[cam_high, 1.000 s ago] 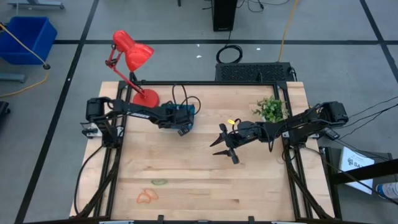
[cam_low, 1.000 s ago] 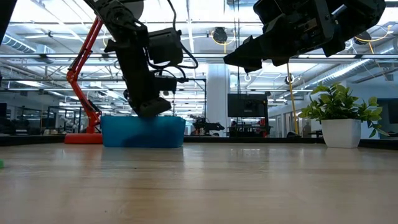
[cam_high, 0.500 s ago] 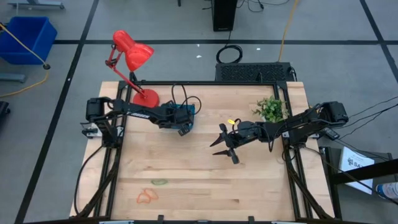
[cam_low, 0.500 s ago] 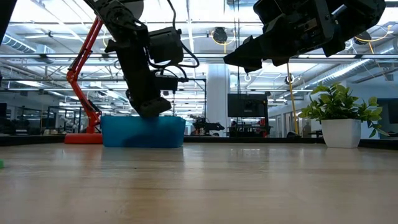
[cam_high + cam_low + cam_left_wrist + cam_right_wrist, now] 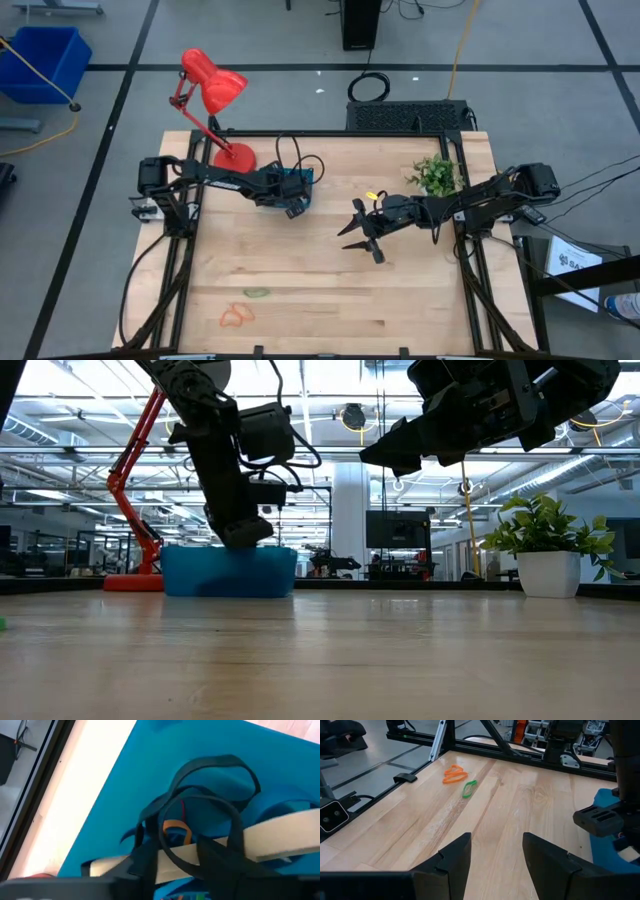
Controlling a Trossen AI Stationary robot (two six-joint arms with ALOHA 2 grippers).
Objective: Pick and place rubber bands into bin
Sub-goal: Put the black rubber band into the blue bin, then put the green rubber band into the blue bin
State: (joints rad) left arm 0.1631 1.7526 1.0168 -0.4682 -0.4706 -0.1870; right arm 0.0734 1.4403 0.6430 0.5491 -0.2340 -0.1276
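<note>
Teal bin [image 5: 298,180] directly under left gripper [image 5: 291,203], positioned for drop; jaws opening. Right gripper [image 5: 358,236] fingers apart, orange/green bands [image 5: 460,776] ahead — prob next pick.

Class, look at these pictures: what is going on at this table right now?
A two-armed robot is clearing thin elastic rubber bands off a wooden table. The left gripper is down in the small shallow teal plastic bin, where black bands lie. The right gripper hangs open above mid-table. An orange band and a green band remain near the front-left corner.
</note>
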